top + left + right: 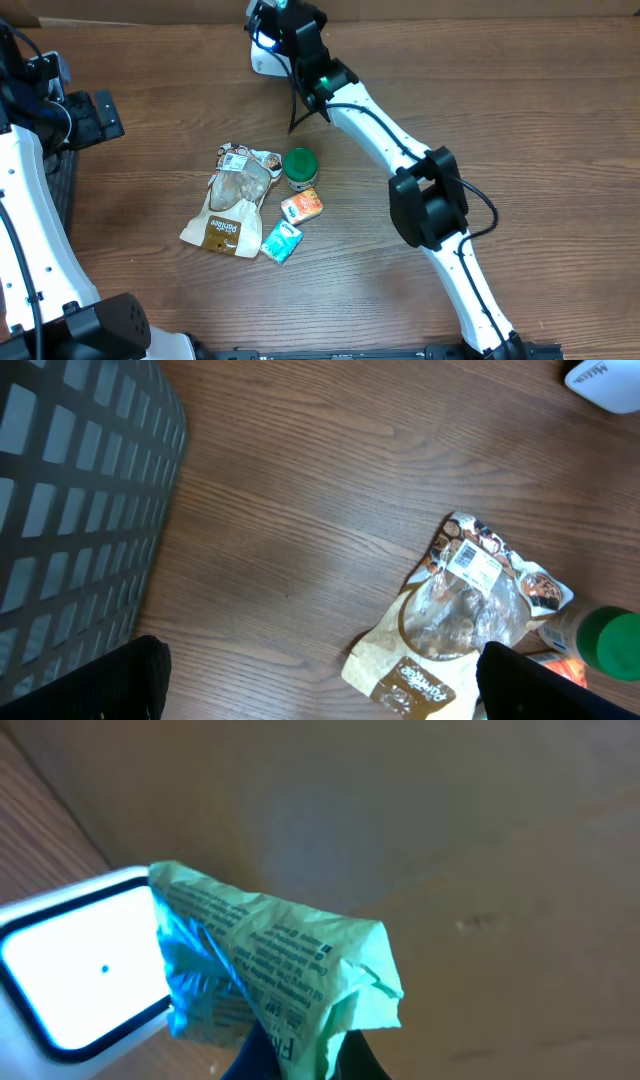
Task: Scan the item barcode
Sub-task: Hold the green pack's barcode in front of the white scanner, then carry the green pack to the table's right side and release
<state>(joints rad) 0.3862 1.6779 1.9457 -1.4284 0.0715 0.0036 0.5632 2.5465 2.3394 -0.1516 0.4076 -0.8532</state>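
Note:
My right gripper (300, 1055) is shut on a crumpled light-green packet (270, 955) with dark print, pinched at its lower end. The packet hangs right beside the lit window of the white scanner (70, 970). From overhead, the right gripper (275, 25) is at the table's far edge, over the scanner (262, 64). My left gripper (325, 690) is open, its dark fingers (100, 680) wide apart above the bare wood, with nothing between them. It sits at the left side (90, 115).
A brown snack bag (232, 200), a green-lidded jar (300, 168), an orange packet (301, 206) and a teal packet (282, 241) lie mid-table. A black mesh basket (70, 510) stands at the left edge. A cardboard wall runs behind the scanner.

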